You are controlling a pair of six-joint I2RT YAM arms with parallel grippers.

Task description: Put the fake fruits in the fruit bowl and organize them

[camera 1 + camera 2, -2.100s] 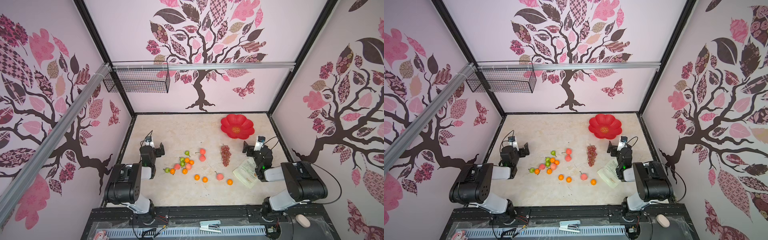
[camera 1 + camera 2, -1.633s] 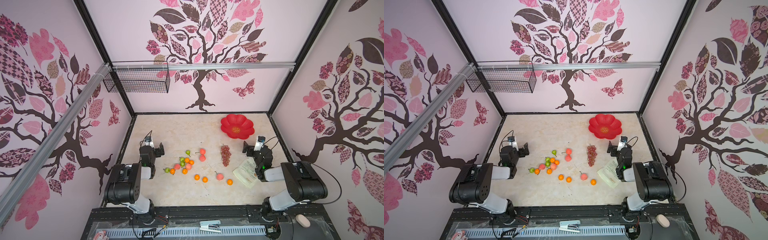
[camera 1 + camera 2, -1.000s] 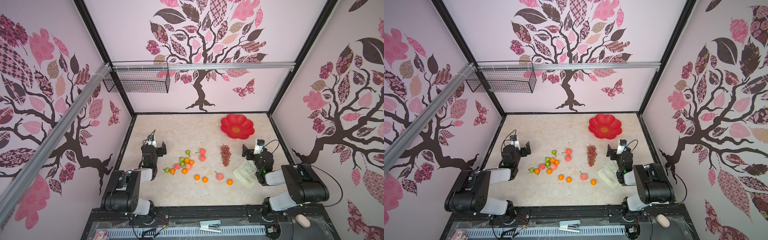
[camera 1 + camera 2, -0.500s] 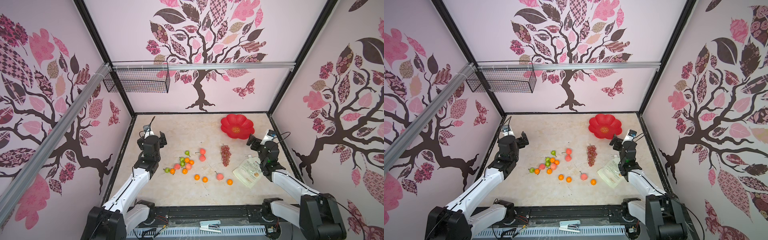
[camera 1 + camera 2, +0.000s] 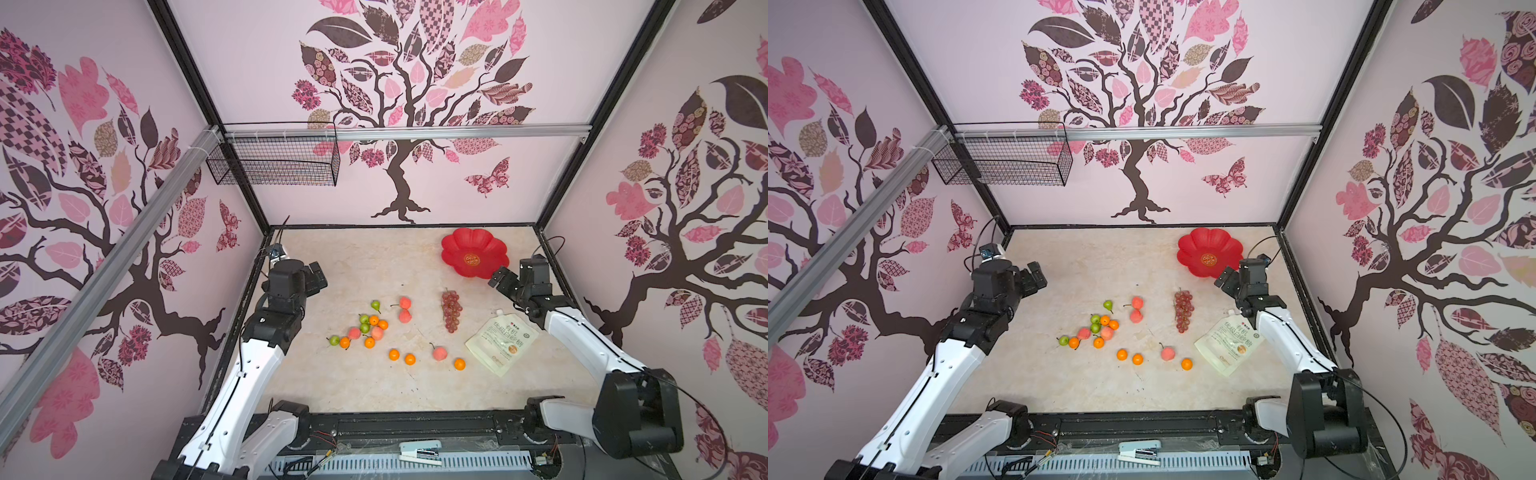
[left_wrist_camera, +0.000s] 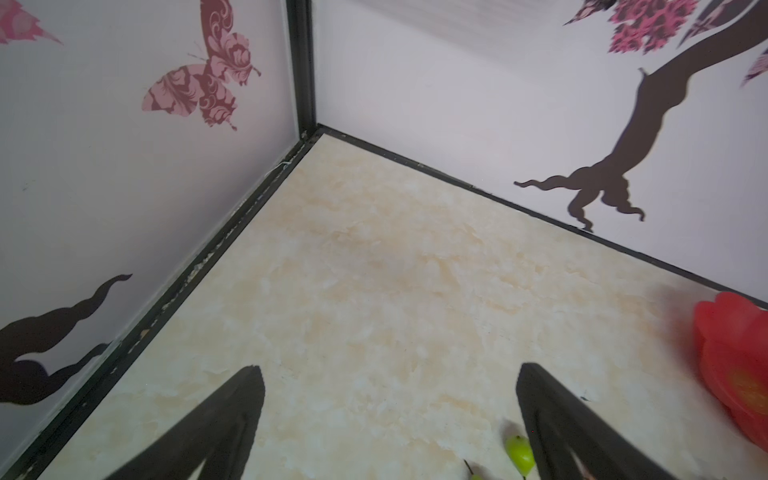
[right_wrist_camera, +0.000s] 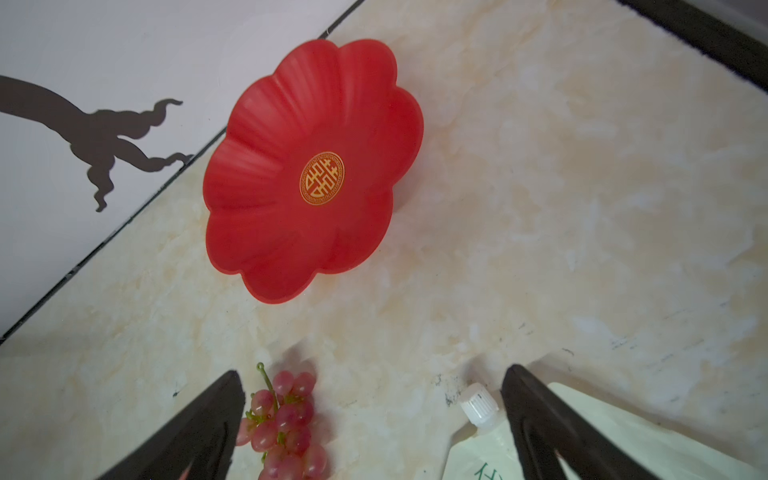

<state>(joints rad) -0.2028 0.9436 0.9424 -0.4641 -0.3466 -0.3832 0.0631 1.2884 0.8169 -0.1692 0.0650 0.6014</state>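
Both top views show the left pincer (image 5: 318,275) raised and right pincer (image 5: 497,277) slightly raised and turned from their earlier folded pose, each gaping wide, empty; fake fruits (image 5: 377,332) lie unmoved.

Fruits (image 5: 377,332) left of pouch (image 5: 500,343), before bowl (image 5: 457,249)
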